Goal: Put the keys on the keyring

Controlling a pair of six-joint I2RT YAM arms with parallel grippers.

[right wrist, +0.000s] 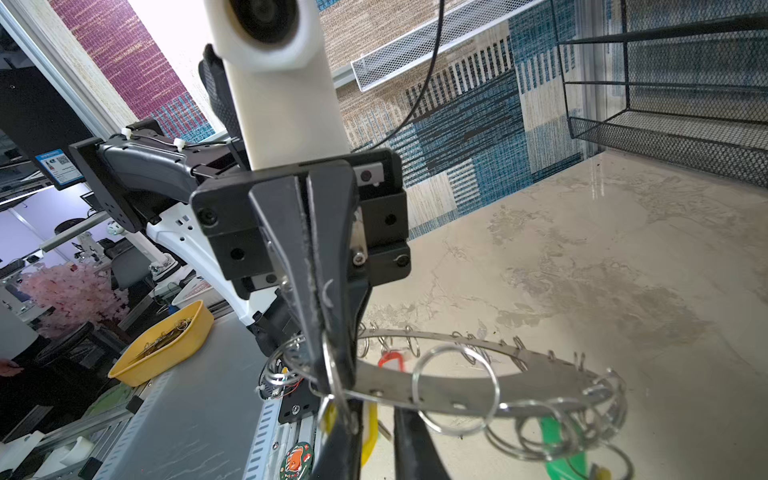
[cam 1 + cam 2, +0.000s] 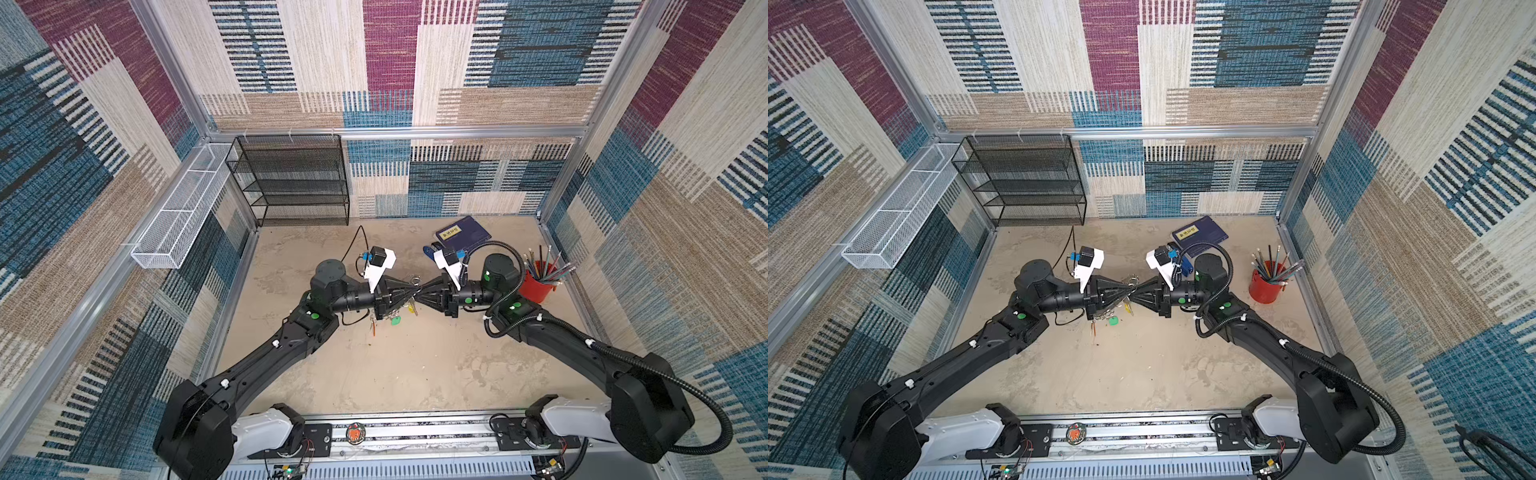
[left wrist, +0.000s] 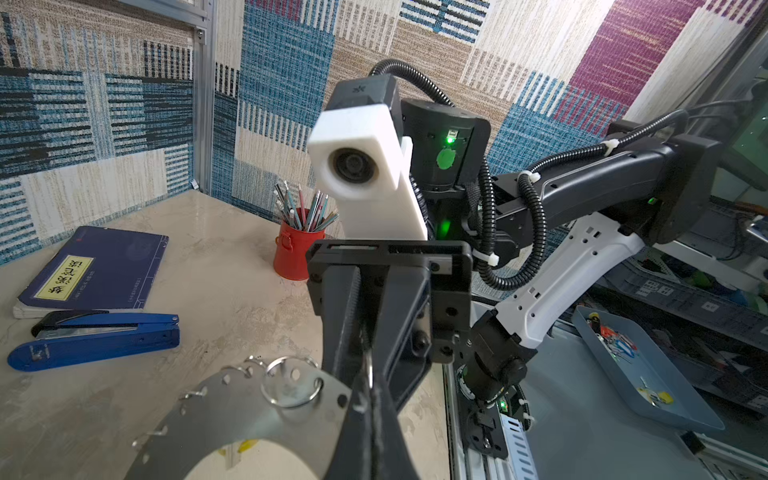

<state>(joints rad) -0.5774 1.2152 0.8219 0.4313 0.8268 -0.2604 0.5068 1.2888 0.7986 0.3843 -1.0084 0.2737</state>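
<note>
The keyring (image 3: 249, 415) is a flat grey metal disc with split rings round its rim, held up over the middle of the table. My left gripper (image 3: 372, 399) is shut on its rim beside a split ring (image 3: 291, 386). In both top views it (image 2: 409, 292) meets my right gripper (image 2: 426, 292) tip to tip. In the right wrist view my right gripper (image 1: 376, 451) stands a little open under the disc (image 1: 386, 386), with a yellow tag (image 1: 370, 428) hanging in the gap. Keys hang under the disc by a yellow tag (image 2: 411, 308), a green tag (image 2: 396, 320) and a red tag (image 2: 374, 326).
A blue stapler (image 3: 95, 338) and a navy book (image 3: 95, 270) lie at the back right. A red cup of pencils (image 2: 536, 286) stands by the right arm. A black mesh shelf (image 2: 291, 178) and a white wire basket (image 2: 178, 216) line the back left.
</note>
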